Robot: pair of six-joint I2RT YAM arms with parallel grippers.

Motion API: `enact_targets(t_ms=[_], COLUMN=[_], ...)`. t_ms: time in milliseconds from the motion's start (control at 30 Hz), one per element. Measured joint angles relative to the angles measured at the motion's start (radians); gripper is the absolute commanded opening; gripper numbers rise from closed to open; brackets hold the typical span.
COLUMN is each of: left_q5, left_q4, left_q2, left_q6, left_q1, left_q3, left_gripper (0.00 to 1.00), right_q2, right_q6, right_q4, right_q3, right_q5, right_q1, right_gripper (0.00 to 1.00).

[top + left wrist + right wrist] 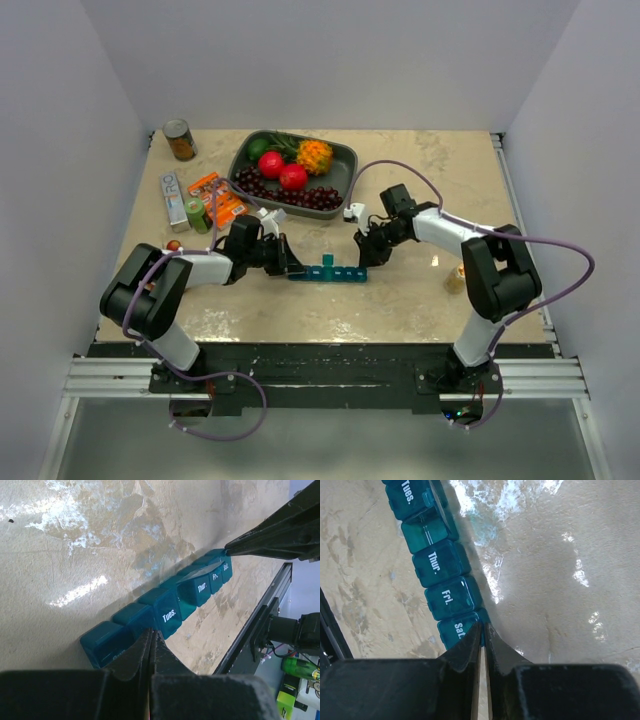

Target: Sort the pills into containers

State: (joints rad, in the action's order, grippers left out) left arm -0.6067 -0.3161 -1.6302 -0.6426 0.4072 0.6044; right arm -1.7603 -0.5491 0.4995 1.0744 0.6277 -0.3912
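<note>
The teal pill-organizer strip [330, 272] lies on the table between my two grippers. One middle compartment has its lid [197, 573] raised; the other lids look closed. My left gripper [293, 267] is shut, with its tips [151, 632] resting on the strip's left end. My right gripper [362, 261] is shut but for a thin slit, and its tips [481, 627] touch the far edge of the "Sat." compartment [455, 630]. Its fingers also show in the left wrist view [270, 537]. No loose pills show.
A dark grey tray [342, 175] of fruit stands at the back. A can [180, 140], a white box [173, 197], an orange packet [216, 196] and a green bottle [197, 215] are at the left. A small tan bottle [455, 277] stands beside the right arm.
</note>
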Motion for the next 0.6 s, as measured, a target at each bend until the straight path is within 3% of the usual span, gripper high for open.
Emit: enact_targets(t_ms=[400,600], left_q5=[0.008,0.013], left_q4=[0.004,0.016], left_q2=[0.005,0.010], left_q6=[0.000,0.000], left_q1=[0.006,0.008], left_q3=[0.000,0.002], left_gripper=[0.00,0.00], right_q2=[0.181,0.104], right_q6=[-0.098,-0.105], right_q4=[0.059,0.060], right_q3=[0.002,0.002], right_q5=[0.133,0.143], right_q1=[-0.001,-0.032], right_gripper=[0.16,0.17])
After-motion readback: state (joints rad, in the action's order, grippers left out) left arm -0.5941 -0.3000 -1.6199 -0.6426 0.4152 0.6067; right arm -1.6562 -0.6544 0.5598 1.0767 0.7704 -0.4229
